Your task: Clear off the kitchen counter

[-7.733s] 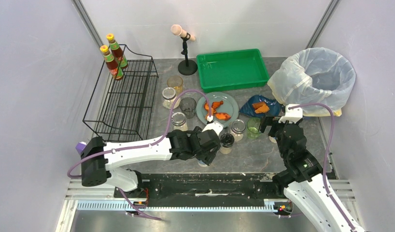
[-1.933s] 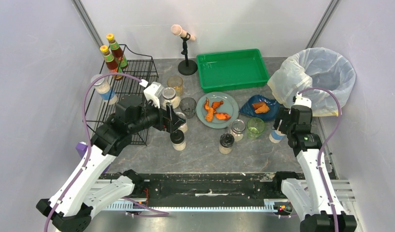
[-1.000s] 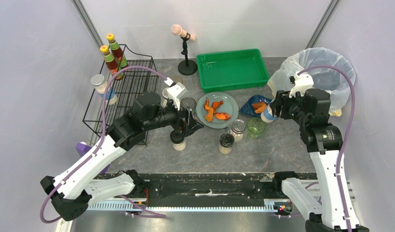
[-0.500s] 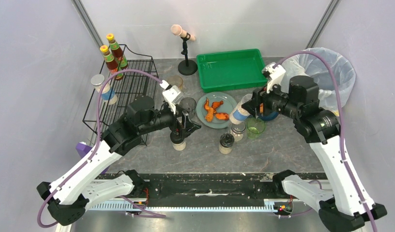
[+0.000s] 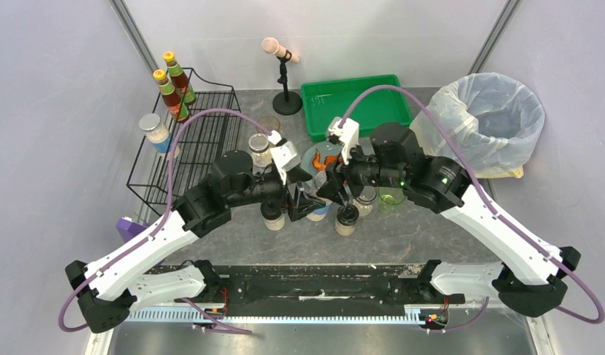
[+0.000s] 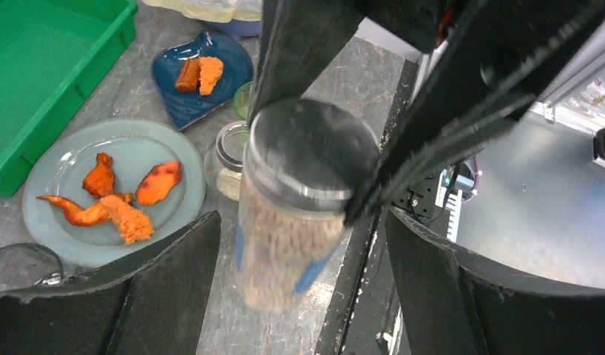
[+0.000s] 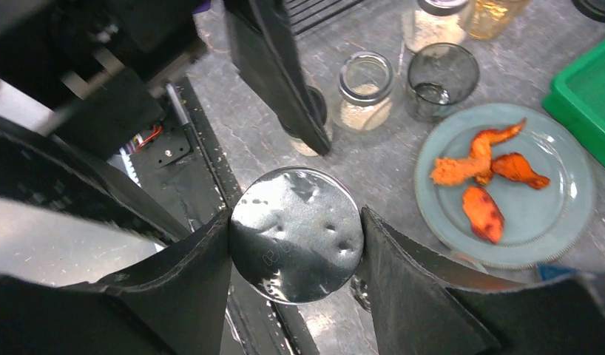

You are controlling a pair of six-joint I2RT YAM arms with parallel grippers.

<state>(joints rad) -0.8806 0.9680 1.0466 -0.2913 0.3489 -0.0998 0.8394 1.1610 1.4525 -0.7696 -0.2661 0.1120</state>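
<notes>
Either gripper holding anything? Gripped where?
Right gripper clamps the jar by its lid. Left gripper stands open around the jar's body, not gripping.

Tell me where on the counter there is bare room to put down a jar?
Bare strip: the counter between the black-lidded jar and the front rail. Also the green tray is empty, and most of the wire rack. Crowded: around the plate, with the open jar and the glass close by.

Layout on the counter (image 5: 388, 237)

Rack (image 5: 196, 140) stood at left; two bottles (image 5: 171, 96) at its back corner, one jar (image 5: 155, 132) at its left edge. Tray (image 5: 322, 111) lay rear centre, plate (image 6: 148, 148) before it, bin bag (image 5: 492, 122) far right. A second jar (image 6: 299, 200) sat between the right gripper (image 7: 296, 237) fingers.
</notes>
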